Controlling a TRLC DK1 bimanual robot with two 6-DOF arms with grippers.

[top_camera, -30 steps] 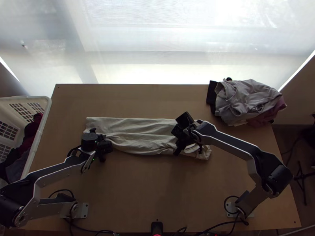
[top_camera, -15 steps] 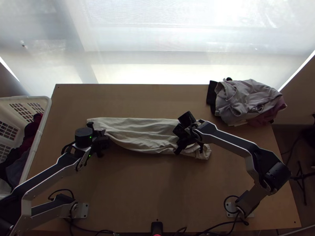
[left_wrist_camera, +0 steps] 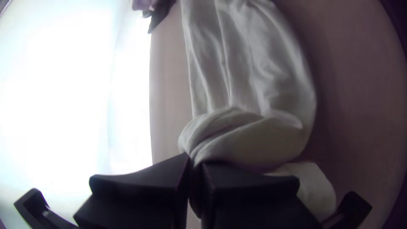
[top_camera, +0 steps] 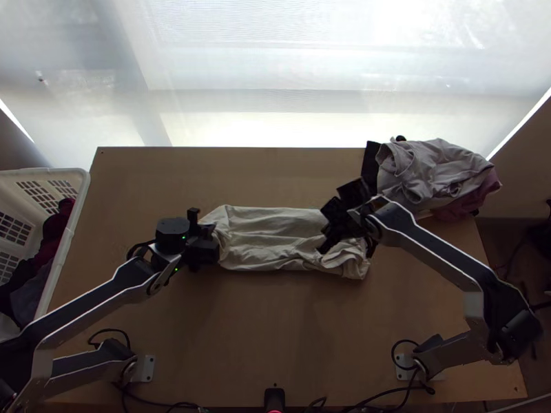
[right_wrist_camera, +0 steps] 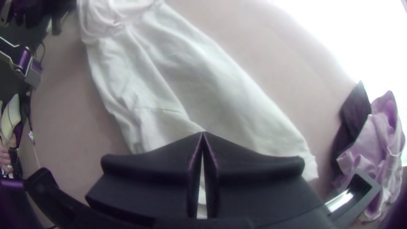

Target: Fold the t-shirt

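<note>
Your left pincer [left_wrist_camera: 196, 165] is clamped on the bunched near end of the t-shirt [top_camera: 265, 237], and over the last second it has swung inward, bringing that end along. Just ahead of it, the cloth now doubles over itself, so the long strip lies shorter on the table [top_camera: 275, 316]; I'd judge you are starting a crosswise fold. Farther along, beyond the creased middle, your right pincer [right_wrist_camera: 203, 135] has shifted slightly outward over the opposite end, fingertips together (whether any cloth is nipped between them, I can't tell). You'll likely need to lay the carried end flat before letting go, or that bunch may spoil the fold.
</note>
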